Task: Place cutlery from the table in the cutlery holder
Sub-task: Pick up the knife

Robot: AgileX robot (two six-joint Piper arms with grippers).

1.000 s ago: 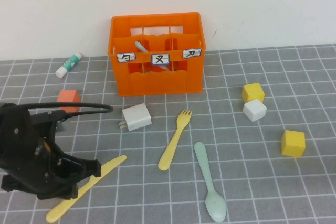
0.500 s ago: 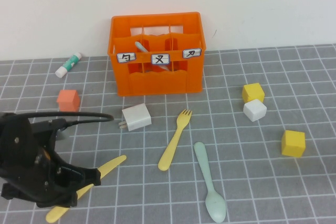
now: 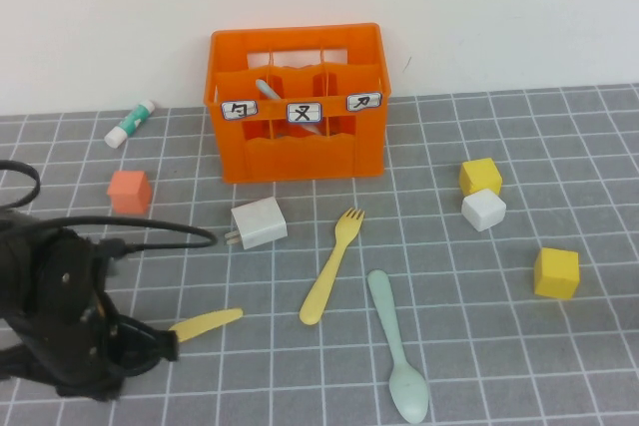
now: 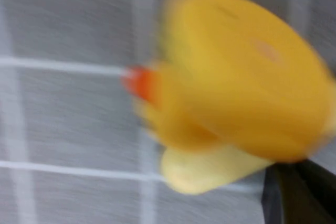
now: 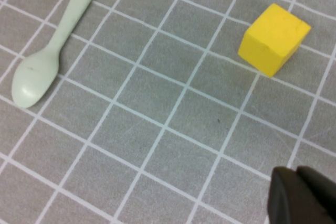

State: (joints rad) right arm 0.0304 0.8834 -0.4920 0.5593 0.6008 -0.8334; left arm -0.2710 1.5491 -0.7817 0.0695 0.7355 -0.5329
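Observation:
The orange cutlery holder stands at the back of the gridded table, with a grey utensil leaning inside it. My left gripper is at the front left, shut on the yellow knife, whose free end sticks out to the right. In the left wrist view the knife's pale end shows beside a dark finger, just below a blurred yellow duck. The yellow fork and mint spoon lie mid-table. My right gripper is shut and hovers over bare mat near the spoon.
A white plug adapter lies in front of the holder. A small orange cube and a white-and-green tube are at the left. Two yellow cubes and a white cube sit at the right.
My left arm has drawn back toward the front-left edge. The knife has swung from a long diagonal to nearly level, with much less of it showing.

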